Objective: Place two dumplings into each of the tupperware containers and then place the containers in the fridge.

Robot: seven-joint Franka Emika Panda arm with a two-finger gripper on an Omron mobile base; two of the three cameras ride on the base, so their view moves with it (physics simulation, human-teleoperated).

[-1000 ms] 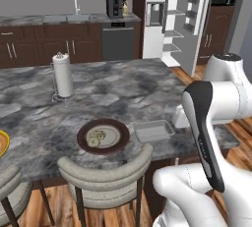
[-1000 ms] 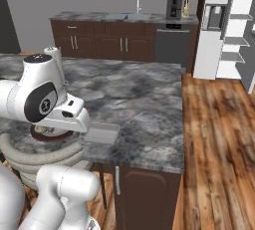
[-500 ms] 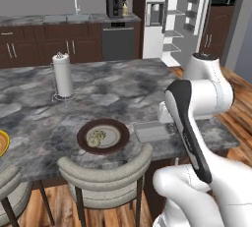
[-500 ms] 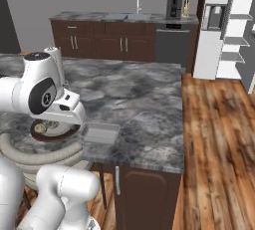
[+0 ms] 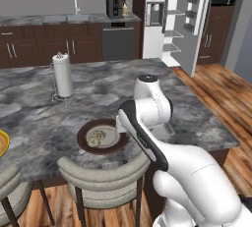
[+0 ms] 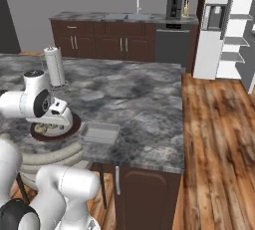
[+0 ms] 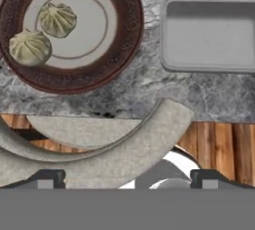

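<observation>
A grey marbled surface [image 5: 44, 123] fills a dark-wood kitchen. In the hand view, from left to right: two dumplings [image 7: 31, 46] [image 7: 58, 19] touch each other on a dark brown plate [image 7: 124, 45], then a clear grey container [image 7: 209, 35] lies just beside it. The claw [image 7: 127, 179] hangs over the surface's near edge and a curved chair back [image 7: 129, 149], jaws spread wide, nothing between them. At the back right the fridge [image 5: 184, 19] stands open.

Two dumplings [image 7: 44, 32] sit side by side on the plate [image 7: 124, 35] on the worktop [image 6: 144, 99]. A tupperware container [image 7: 209, 35] lies just beside the plate. A chair [image 5: 103, 172] stands at the worktop's edge, below the plate. The paper towel roll [image 5: 62, 75] stands farther back. The fridge [image 5: 189, 19] is behind the worktop.
</observation>
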